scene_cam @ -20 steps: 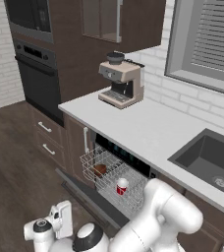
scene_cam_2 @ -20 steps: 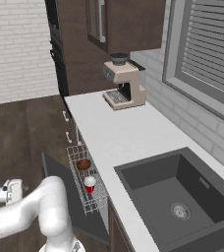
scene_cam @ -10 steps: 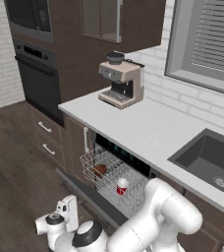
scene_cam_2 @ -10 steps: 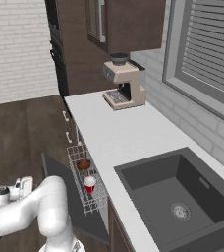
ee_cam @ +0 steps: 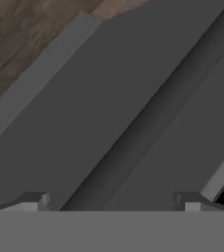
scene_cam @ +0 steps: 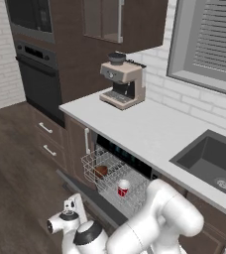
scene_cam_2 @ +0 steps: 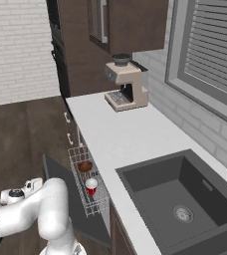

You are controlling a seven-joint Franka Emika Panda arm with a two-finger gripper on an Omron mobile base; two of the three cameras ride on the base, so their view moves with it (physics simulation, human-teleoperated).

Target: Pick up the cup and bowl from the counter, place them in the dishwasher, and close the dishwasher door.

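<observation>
The red cup (scene_cam: 123, 188) (scene_cam_2: 91, 186) stands upright in the pulled-out wire rack (scene_cam: 92, 161) (scene_cam_2: 93, 205) of the dishwasher (scene_cam: 127, 158). Beside it in the same rack lies the dark-brown bowl (scene_cam: 101, 171) (scene_cam_2: 85, 166). The dishwasher door (scene_cam: 87, 197) (scene_cam_2: 60, 182) (ee_cam: 109, 113) hangs down open below the counter (scene_cam: 149, 134) (scene_cam_2: 120, 134). My gripper (scene_cam: 77, 202) (scene_cam_2: 36, 184) (ee_cam: 111, 204) is low by the door's outer edge, open, with nothing between its fingertips (ee_cam: 37, 201). In the hand view the door's grey panel is very near.
A beige coffee machine (scene_cam: 122, 82) (scene_cam_2: 127, 87) stands at the back of the counter. The dark sink (scene_cam: 211, 161) (scene_cam_2: 177, 194) is set into its right end. A black wall oven (scene_cam: 38, 74) and brown drawers (scene_cam: 48, 141) are left of the dishwasher. Wood floor (ee_cam: 25, 29) lies beyond the door.
My hand has moved right and slightly up, closer to the open door's edge. The jaws stayed open. Cup and bowl have not moved.
</observation>
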